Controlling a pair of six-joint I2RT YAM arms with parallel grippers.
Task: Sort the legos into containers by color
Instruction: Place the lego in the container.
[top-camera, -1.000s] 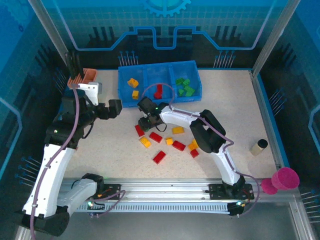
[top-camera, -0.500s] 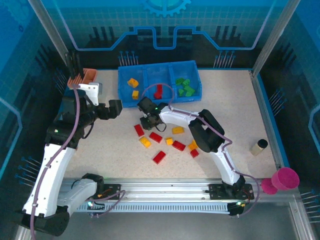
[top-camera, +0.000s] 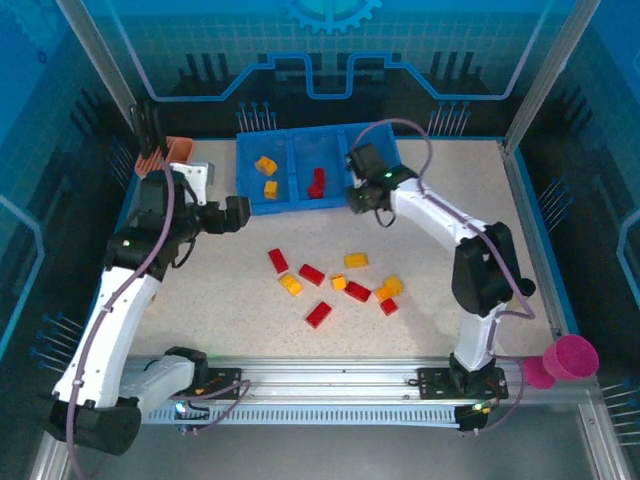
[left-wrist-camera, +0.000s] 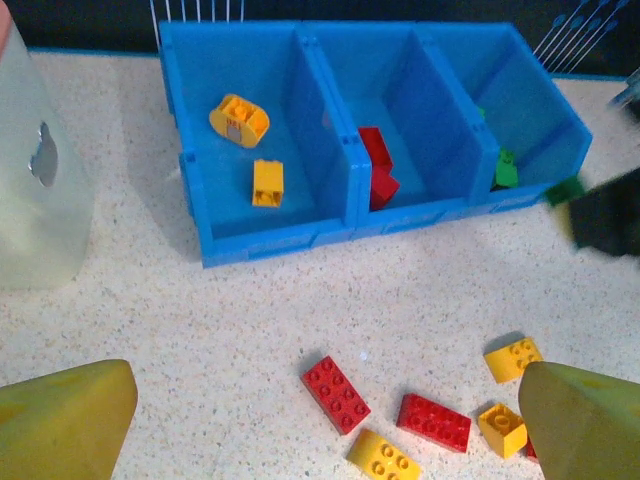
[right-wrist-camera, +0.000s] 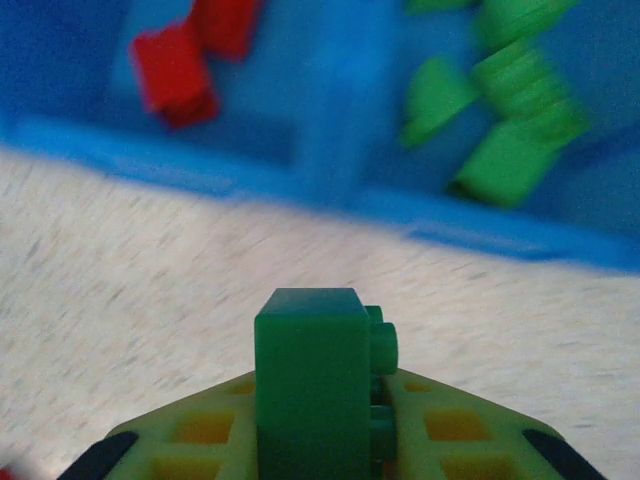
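Right tool (right-wrist-camera: 320, 440): clenched on a green lego (right-wrist-camera: 305, 370), lower centre of the right wrist view.
Left tool (top-camera: 236, 214): released, left of centre.
Containers (left-wrist-camera: 265, 240): upper centre, holding sorted legos.
Bench (top-camera: 450, 250): loose red and yellow legos (top-camera: 312, 274), centre.

The blue tray (left-wrist-camera: 270, 240) held yellow bricks (left-wrist-camera: 266, 183) left, red bricks (left-wrist-camera: 375, 165) middle, green bricks (right-wrist-camera: 505, 160) right. Red and yellow loose bricks (left-wrist-camera: 336, 393) lay scattered before it; one green brick (right-wrist-camera: 318, 390) was held upright.
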